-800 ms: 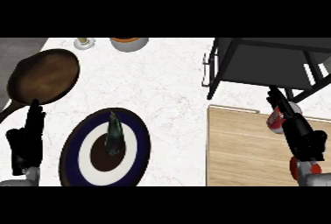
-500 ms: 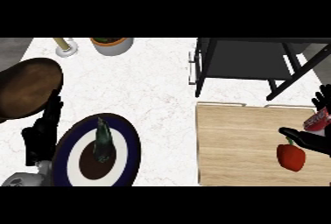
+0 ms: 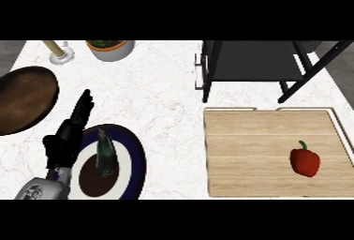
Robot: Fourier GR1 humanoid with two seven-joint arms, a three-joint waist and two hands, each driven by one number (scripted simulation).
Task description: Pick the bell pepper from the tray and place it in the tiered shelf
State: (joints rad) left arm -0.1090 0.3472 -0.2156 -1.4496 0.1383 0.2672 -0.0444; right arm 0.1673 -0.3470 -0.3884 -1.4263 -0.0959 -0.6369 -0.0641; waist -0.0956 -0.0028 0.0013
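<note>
Head view: counter (image 3: 166,93), white marbled top, seen steeply from above.
Brown frying pan (image 3: 21,104): at the counter's left edge, its left part cut off by the frame.
Candle holder (image 3: 61,54): far left corner of the counter, a pale candle leaning in it, the tip cut off at the top.
Potted plant (image 3: 110,48): just right of the candle holder along the far edge; the pot's rim, its grey body and a bit of green show.
Left hand (image 3: 69,133): black, fingers straight and held together, pointing away from the robot, holding nothing; it overlaps the left rim of the plate, and the grey forearm is cut off at the near edge.
Plate (image 3: 131,157): dark blue rim, white inside, near the counter's front edge; its lower part runs out of view. A dark green, long thing lies on a brown patch in its middle; what it is cannot be made out.
Tiered shelf (image 3: 259,63): black frame at the far right, its top cropped, legs splayed toward the tray.
Tray (image 3: 256,154): light wood with a raised rim, front right of the counter.
Bell pepper (image 3: 305,160): red, green stem, lying on the tray near its right edge, touched by nothing.
Right hand: not visible.
</note>
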